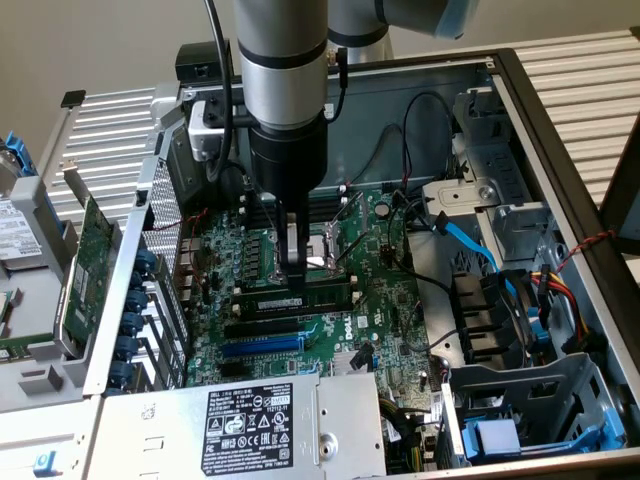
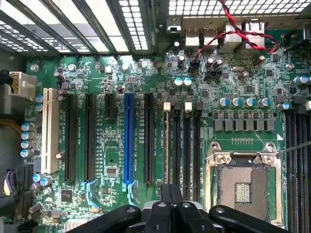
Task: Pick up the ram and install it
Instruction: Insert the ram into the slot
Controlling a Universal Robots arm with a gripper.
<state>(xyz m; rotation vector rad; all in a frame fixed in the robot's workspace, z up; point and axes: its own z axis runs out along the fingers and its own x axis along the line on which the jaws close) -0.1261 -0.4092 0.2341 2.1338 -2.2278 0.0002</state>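
The ram (image 1: 310,297) is a long dark-green stick with a pale label. It stands on edge in a memory slot of the green motherboard (image 1: 390,300), just in front of the CPU socket (image 1: 322,250). My gripper (image 1: 293,283) comes straight down from the arm onto the stick's upper edge, near its middle, and is shut, but not on the ram. In the wrist view the ram (image 2: 167,145) is a thin pale strip in the first of several black memory slots (image 2: 187,145). It runs away from my gripper (image 2: 171,190), whose dark fingers are pressed together.
The open case wall (image 1: 560,150) rises at the exterior view's right, with drive cages, a blue cable (image 1: 465,240) and bundled wires beside it. A power supply (image 1: 260,420) sits in front. A green expansion card (image 1: 80,270) stands outside the case. Long expansion slots (image 2: 128,141) flank the memory slots.
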